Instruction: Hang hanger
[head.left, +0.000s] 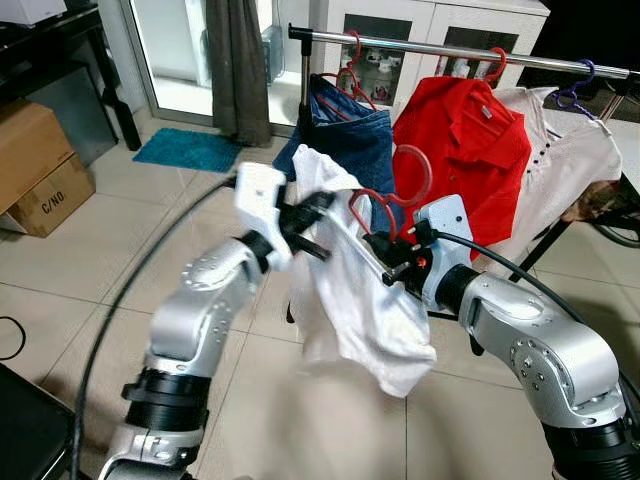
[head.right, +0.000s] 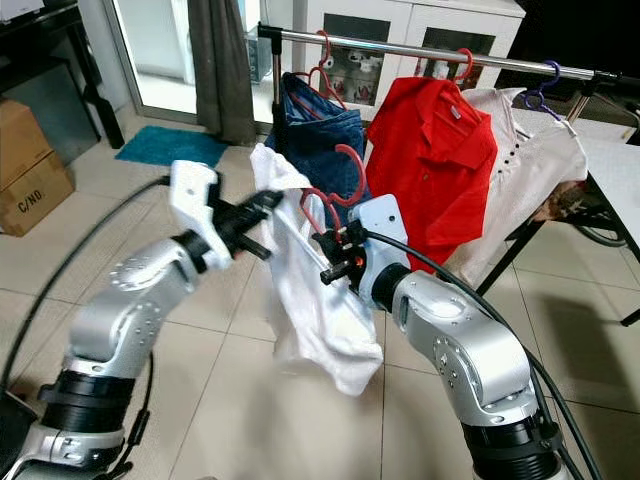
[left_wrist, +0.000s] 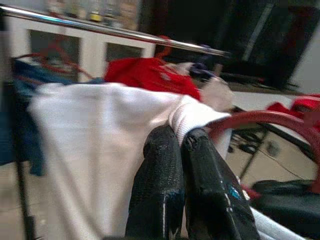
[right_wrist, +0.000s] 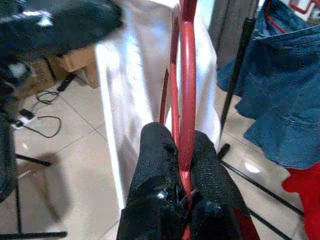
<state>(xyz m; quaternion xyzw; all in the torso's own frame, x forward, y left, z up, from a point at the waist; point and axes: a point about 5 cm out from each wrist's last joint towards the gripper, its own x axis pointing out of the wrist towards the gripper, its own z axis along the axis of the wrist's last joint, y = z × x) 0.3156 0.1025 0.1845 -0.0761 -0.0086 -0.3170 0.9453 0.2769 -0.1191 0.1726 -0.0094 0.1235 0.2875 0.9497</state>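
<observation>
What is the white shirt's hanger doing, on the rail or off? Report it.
Off. The red hanger is pinched in the right hand, below the rail; the left hand grips the white shirt.

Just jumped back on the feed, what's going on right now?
The robot is holding a white garment on a red hanger in front of the clothes rail. The right end effector is shut on the hanger's red wire, and the left end effector pinches the garment's edge. The hanger is not yet on the rail, where a denim piece, a red shirt and a pale shirt already hang.
</observation>
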